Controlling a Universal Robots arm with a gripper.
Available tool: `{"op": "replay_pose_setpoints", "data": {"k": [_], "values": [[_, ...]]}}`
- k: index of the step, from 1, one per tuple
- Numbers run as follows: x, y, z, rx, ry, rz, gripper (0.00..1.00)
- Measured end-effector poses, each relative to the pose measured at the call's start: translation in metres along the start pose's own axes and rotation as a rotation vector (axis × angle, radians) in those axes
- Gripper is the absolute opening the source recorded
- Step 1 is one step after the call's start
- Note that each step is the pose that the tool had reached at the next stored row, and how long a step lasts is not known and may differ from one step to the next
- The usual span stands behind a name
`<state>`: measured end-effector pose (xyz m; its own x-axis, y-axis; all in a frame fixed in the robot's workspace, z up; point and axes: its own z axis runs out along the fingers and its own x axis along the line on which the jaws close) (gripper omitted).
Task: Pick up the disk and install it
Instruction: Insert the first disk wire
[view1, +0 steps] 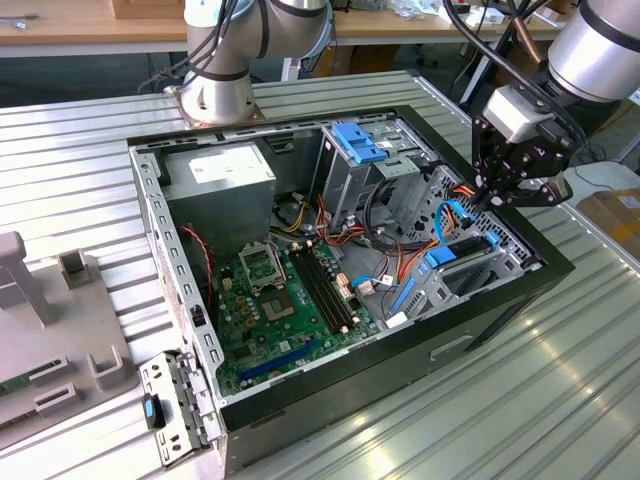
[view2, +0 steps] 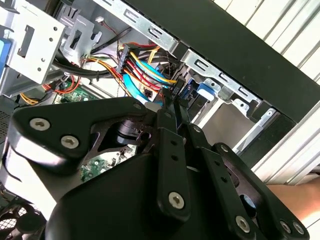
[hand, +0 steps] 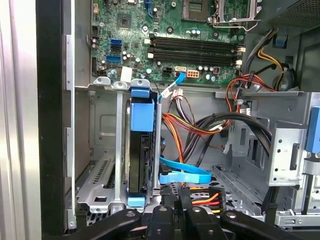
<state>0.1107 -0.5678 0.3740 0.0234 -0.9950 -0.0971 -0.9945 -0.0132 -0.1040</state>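
Exterior view: we see the gripper (view1: 497, 192) over the case's (view1: 500, 300) corner at the view's right, above the drive bay. Second wrist view: fingers (view2: 172, 112) pressed together, holding a black power connector, over cables (view2: 142, 70). First wrist view: the disk (hand: 140, 145) stands on edge in the bay, blue carrier up, beside the board (hand: 165, 35).

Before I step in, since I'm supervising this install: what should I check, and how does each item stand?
1. Disk in the drive bay: ok, it stands edge-on in its slot.
2. Disk fully seated: cannot tell.
3. Gripper free of the disk: ok, shut on a power connector, beside the disk.
4. Blue data cable plugged into the disk: cannot tell.
5. Power wires clear of the gripper: not ok, it holds their connector.
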Motion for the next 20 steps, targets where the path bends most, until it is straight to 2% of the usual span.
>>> {"op": "replay_pose_setpoints", "data": {"k": [3, 5, 8, 16, 20], "values": [[0.0039, 0.0008, -0.0001, 0.0001, -0.0002, 0.000, 0.16], [0.0052, 0.0073, -0.0006, 0.0000, 0.0001, 0.000, 0.16], [0.0082, 0.0109, -0.0004, 0.0000, 0.0008, 0.000, 0.16], [0.0114, 0.0134, 0.0028, 0.0017, 0.0106, 0.018, 0.16], [0.0122, 0.0140, 0.0027, 0.0018, 0.0116, 0.019, 0.16]]}}
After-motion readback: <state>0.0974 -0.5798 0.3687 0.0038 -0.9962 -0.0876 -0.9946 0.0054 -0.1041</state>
